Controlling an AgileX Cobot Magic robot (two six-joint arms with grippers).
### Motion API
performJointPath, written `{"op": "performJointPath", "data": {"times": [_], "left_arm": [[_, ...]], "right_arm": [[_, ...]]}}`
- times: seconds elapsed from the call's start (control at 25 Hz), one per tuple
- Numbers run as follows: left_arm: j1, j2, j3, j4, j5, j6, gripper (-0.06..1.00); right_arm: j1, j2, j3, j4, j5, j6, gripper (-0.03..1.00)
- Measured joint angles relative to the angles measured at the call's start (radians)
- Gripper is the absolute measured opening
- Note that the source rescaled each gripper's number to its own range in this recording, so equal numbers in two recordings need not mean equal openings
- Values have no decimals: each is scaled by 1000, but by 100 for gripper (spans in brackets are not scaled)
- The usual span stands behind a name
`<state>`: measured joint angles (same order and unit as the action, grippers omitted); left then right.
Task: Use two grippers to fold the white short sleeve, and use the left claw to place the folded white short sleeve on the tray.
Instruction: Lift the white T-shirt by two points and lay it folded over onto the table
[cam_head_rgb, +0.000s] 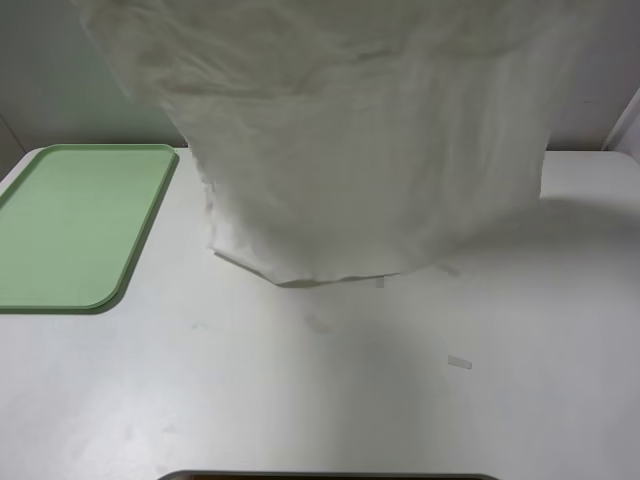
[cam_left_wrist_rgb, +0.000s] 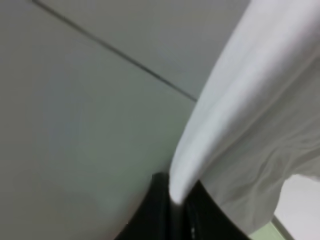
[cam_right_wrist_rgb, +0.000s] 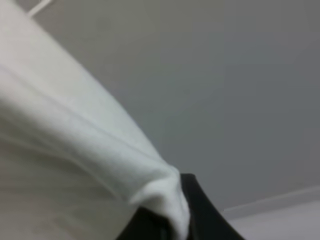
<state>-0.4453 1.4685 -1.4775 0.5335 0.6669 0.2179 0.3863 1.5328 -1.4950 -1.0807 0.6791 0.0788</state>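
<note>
White short sleeve (cam_head_rgb: 370, 170), one, hanging lifted over table (cam_head_rgb: 300, 400), right of one tray (cam_head_rgb: 75, 225), hiding both arms in exterior view. Showing in wrist views only: left gripper (cam_left_wrist_rgb: 176, 215), right gripper (cam_right_wrist_rgb: 172, 222), each pinching bunched cloth.

Your left hand (cam_left_wrist_rgb: 177, 200) shows only two smooth black fingers, one carrying a few tiny pale specks; your right hand (cam_right_wrist_rgb: 170, 216) shows the same plain black, tapering fingers.
</note>
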Motion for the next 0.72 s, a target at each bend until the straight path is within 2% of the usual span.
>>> {"op": "performJointPath", "data": {"times": [0.08,0.16,0.2,0.24,0.28,0.4,0.64,0.72], "left_arm": [[-44,-43,0,19,18,-1,0],[-108,-95,0,50,49,-3,0],[-178,-151,0,90,102,-30,0],[-216,-183,0,111,127,-45,0],[-259,-221,0,131,149,-67,0],[-350,-317,0,176,198,-107,0],[-404,-422,0,178,243,-117,0],[-404,-425,0,178,253,-117,0]], "right_arm": [[49,-90,0,-18,52,-20,0],[66,-112,0,-28,64,-22,0],[73,-121,0,-33,77,-23,0],[89,-137,0,-49,100,-26,0],[137,-184,0,-75,158,-29,0],[189,-250,0,-96,221,-58,0],[279,-395,-1,-110,239,-86,0],[280,-398,-4,-110,236,-86,0]]}}
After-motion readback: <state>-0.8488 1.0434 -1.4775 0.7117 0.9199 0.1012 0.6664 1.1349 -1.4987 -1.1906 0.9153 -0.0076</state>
